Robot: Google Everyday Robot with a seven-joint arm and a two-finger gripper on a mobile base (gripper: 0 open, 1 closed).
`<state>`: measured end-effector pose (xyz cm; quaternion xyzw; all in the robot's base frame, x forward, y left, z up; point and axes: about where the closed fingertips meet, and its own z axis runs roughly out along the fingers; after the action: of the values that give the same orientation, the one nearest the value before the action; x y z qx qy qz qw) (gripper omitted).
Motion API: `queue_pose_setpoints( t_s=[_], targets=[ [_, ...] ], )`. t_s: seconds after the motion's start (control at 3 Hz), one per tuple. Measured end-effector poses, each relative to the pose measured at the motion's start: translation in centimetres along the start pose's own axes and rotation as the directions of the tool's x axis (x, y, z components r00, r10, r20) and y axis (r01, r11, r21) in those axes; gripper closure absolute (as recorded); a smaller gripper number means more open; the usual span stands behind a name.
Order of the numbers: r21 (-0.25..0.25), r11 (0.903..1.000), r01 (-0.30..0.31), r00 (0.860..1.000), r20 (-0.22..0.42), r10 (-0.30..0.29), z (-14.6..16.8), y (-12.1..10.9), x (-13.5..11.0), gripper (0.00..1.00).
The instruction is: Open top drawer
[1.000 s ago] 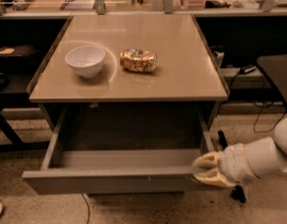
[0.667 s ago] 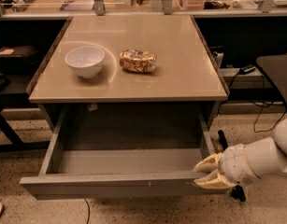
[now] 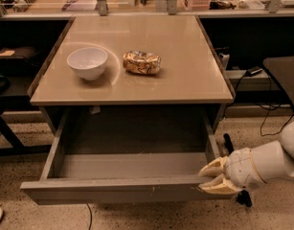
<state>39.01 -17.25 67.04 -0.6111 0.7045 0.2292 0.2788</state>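
Letting go of the top drawer [image 3: 118,191] at the right end of its front, the hand [image 3: 206,178] had its two fingers opening at that corner, low & to the right of the table [image 3: 185,75]. The drawer stood pulled well out, grey box interior showing, so I judged the task abt done. Risks as I saw them: pulling more from one end could rack it crooked or run it off its rails; a jerk might shake the white bowl [image 3: 87,62] & crumpled packet [image 3: 142,62] up top.

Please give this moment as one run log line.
state: wide grey top drawer pulled out | cream two-finger gripper opening at its front's right end | tabletop: white round bowl, crumpled golden bag
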Motion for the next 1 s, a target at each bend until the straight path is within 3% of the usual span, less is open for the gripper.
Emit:
queue_pose_setpoints(
  t_s=[0.33,0.67,1.0],
  targets=[
    [-0.005,1.0000,0.002,1.000,0.000,-0.002,0.0,0.2,0.0,0.11],
    [-0.065,0.9979,0.002,1.000,0.002,-0.002,0.0,3.4,1.2,0.14],
    [-0.096,0.9953,-0.013,1.000,-0.004,0.012,-1.2,6.3,2.9,0.37]
  ],
)
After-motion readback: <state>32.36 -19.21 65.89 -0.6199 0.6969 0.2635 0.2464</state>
